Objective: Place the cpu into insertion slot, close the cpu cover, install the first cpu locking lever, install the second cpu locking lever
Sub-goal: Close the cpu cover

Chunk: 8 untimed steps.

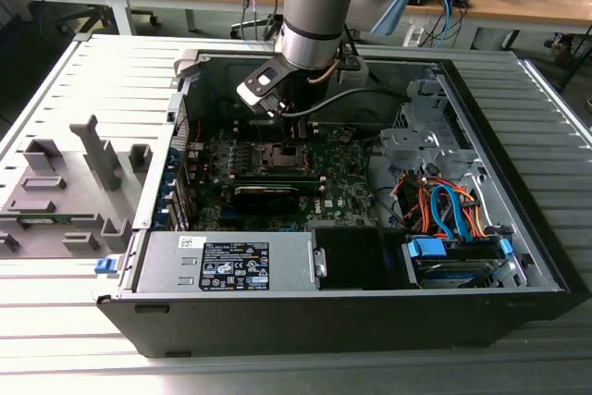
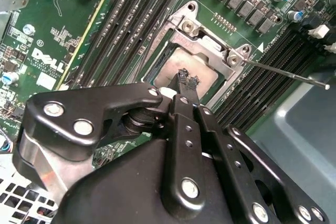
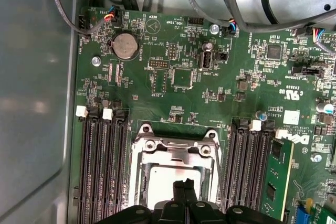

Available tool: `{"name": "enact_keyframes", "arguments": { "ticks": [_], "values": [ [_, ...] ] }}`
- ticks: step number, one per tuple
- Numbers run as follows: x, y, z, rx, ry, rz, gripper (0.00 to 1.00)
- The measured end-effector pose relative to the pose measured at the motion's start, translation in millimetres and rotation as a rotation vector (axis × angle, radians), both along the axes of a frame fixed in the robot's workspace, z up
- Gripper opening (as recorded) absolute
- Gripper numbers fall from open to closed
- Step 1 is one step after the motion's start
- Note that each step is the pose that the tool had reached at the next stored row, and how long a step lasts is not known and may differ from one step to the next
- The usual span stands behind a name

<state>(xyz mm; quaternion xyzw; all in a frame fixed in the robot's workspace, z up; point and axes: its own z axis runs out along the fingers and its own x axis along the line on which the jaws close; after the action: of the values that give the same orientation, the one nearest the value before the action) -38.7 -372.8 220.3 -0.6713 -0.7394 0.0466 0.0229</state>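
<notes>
Green motherboard (image 3: 157, 103), cpu (image 3: 163, 182) lying flat, claw (image 3: 184, 183) above

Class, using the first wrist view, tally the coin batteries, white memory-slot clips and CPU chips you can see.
Round silver coin battery: 1
White plastic memory-slot clips: 4
Pale silvery square cpu chip: 1
Total: 6

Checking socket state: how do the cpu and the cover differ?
The cpu is a solid pale square; the cover is a silvery frame with a window. The cpu is smaller and shows through the cover's window. Both are flat and square.
</notes>
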Motion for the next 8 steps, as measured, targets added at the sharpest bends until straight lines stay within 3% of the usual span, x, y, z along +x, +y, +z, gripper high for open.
{"name": "enact_keyframes", "arguments": {
  "ticks": [8],
  "values": [
    [-7.7, 0.0, -2.6, -0.0001, 0.0001, 0.000, 0.11]
  ]
}}
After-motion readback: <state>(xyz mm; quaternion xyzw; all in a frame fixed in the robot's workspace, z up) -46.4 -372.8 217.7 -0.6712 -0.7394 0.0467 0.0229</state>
